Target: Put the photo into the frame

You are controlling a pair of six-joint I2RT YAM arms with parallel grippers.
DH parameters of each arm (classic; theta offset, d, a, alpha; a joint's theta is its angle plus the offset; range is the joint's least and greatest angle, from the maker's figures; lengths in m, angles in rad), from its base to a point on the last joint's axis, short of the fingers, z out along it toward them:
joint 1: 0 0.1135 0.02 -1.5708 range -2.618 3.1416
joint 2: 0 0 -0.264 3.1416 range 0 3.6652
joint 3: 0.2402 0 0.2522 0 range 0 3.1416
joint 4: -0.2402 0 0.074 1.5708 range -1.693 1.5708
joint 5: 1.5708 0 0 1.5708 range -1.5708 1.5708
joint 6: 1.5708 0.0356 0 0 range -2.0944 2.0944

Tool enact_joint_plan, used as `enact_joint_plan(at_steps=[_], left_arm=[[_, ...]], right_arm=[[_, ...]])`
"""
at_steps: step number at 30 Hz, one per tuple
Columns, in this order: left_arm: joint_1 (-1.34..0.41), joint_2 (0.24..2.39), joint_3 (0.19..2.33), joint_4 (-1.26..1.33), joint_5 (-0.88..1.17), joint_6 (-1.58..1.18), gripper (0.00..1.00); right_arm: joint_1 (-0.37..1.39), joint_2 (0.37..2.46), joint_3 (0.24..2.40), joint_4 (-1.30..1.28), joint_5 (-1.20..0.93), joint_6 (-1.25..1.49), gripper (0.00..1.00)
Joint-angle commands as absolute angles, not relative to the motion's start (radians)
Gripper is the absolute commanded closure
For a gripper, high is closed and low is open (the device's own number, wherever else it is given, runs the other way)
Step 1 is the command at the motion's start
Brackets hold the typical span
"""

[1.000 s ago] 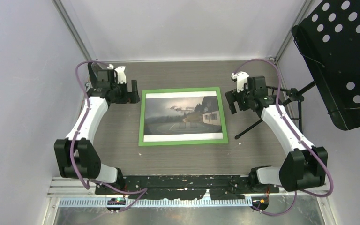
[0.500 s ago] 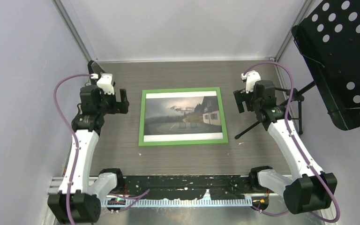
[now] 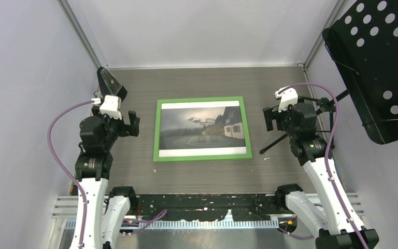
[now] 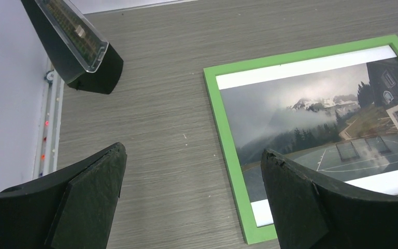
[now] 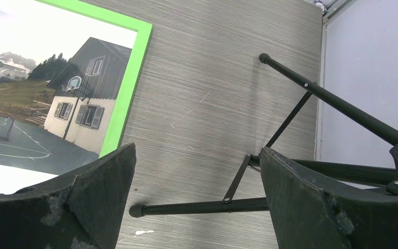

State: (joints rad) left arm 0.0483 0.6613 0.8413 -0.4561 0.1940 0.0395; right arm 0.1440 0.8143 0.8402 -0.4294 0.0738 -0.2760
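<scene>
Item: frame, green face up, flat on the table at mid-depth, long axis running left to right. Contents: photo, seated inside the green border, white bands along the top and bottom edges, house at its right end. Left gripper: fingers spread wide, empty, raised off the frame's left short end, clear of it. Right gripper: likewise spread and empty, off the right short end, above the tripod legs; from overhead it looks slightly the nearer. The frame lies between them, touched by neither. Judged: task appears complete. Writing, brands, labels: none legible anywhere in view.
</scene>
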Motion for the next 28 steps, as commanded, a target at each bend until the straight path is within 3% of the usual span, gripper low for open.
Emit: enact_joint_plan(at_steps=[1,28], left_arm=[[0.054,0.646,0.796,-0.359,0.228,0.051,0.00],[0.058,0.659,0.748,-0.330,0.245,0.078,0.00]], right_arm=[[0.146,0.811,0.827,-0.371,0.063,-0.273,0.05],[0.117,0.729,0.772,-0.311,0.107,-0.312,0.05]])
